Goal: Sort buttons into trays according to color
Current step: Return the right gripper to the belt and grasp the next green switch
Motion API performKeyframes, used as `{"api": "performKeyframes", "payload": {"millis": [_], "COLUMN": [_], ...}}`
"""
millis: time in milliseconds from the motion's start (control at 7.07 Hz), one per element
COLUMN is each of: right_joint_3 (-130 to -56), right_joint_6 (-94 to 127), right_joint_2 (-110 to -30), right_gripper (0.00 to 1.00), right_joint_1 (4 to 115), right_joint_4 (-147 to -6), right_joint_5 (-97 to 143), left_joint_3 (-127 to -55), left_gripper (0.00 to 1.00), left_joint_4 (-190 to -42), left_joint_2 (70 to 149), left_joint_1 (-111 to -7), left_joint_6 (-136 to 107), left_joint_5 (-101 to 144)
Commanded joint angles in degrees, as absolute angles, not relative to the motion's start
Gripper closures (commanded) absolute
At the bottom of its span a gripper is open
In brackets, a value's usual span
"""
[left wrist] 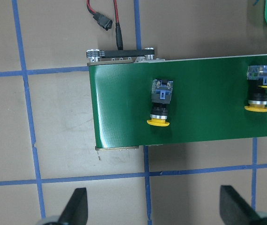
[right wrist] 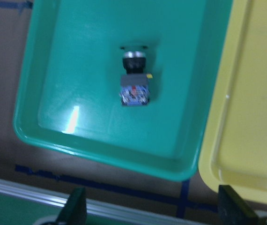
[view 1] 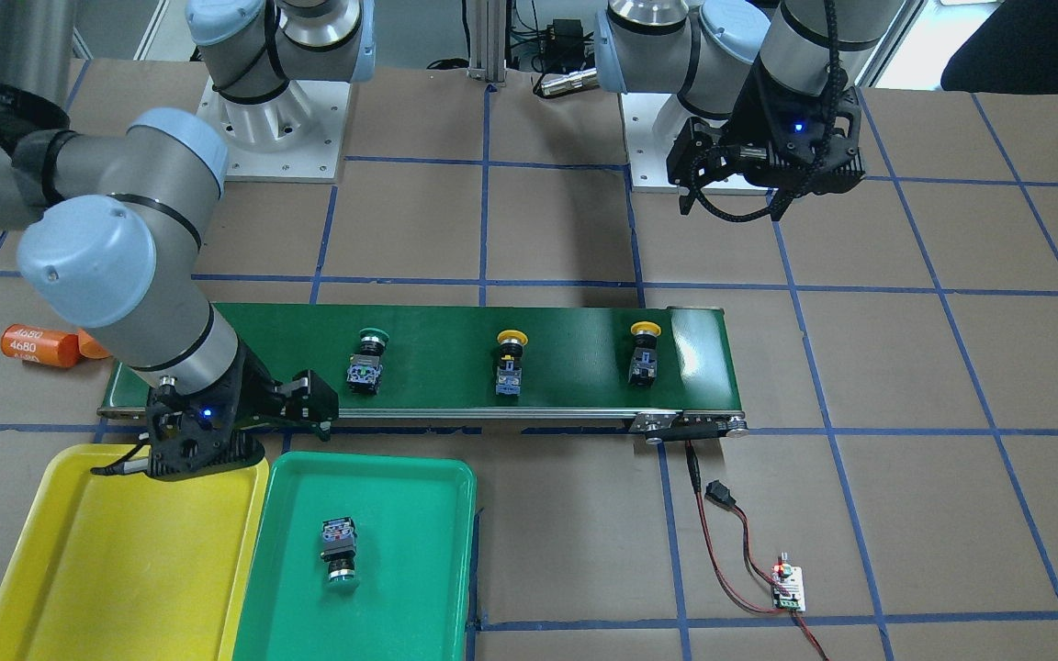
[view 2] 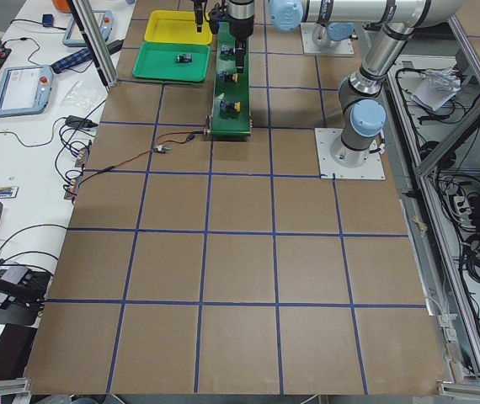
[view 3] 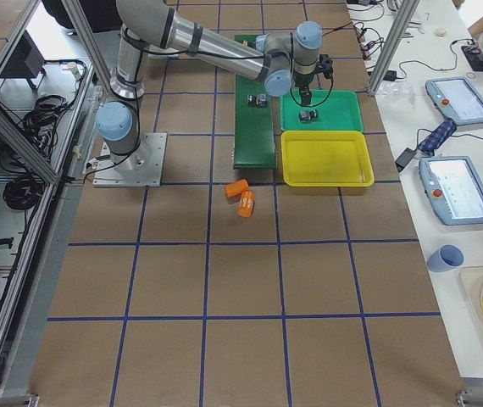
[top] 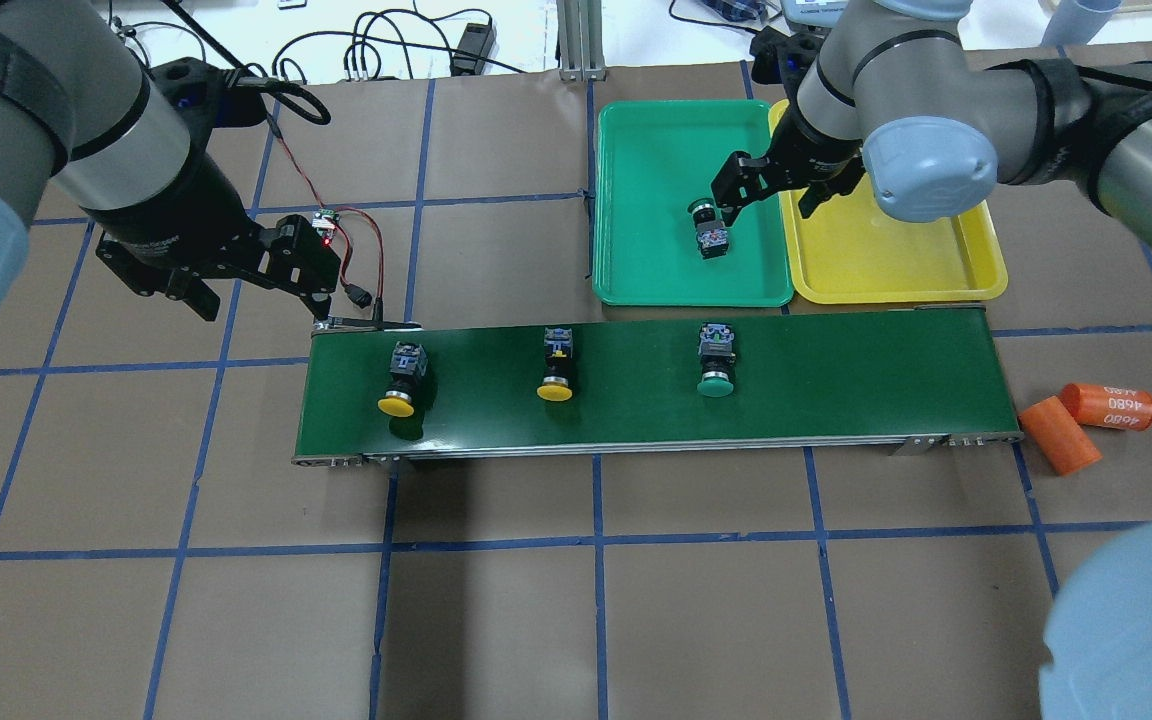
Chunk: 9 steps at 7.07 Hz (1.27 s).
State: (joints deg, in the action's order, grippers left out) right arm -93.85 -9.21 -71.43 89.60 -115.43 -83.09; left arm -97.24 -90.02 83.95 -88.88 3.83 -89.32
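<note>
left gripper [top: 266, 293] hangs over the left end of the conveyor belt [top: 836, 380], fingers apart, nothing between them. on the belt, in a row and well apart, caps toward the robot: first yellow button [top: 401, 385], second yellow button [top: 556, 372], green button [top: 715, 365]. past the belt, the other green button [top: 709, 228] lies in the green tray [top: 636, 250]; right gripper [top: 774, 195] hovers where that tray meets the yellow tray [top: 896, 265], fingers spread, holding nothing.

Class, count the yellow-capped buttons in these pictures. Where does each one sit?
2. The end yellow button lies near the conveyor belt's left end in the overhead view; the middle yellow button lies mid-belt. None looks hidden.
</note>
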Motion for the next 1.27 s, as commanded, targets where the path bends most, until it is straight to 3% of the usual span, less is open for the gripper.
{"api": "performKeyframes", "payload": {"millis": [0,283,1132], "right_joint_3": [-101.21,-108.0,-108.72], "right_joint_6": [-9.14,-8.62,-2.72], "right_joint_2": [-79.24,-81.47,-80.86], "right_gripper": [0.0,0.0,0.0], "right_joint_1": [89.04,88.95,90.62], "right_joint_4": [-109.45,-110.21,-112.15], "right_joint_5": [-90.85,-91.06,-89.03], "left_joint_3": [-97.12,-97.64,-98.7], "left_gripper": [0.0,0.0,0.0], "left_joint_4": [-89.48,-89.82,-89.56], "left_joint_2": [84.46,84.38,83.67], "left_joint_1": [-89.03,-89.21,-89.21], "left_joint_6": [3.52,3.43,3.6], "left_joint_5": [-89.13,-89.91,-90.0]}}
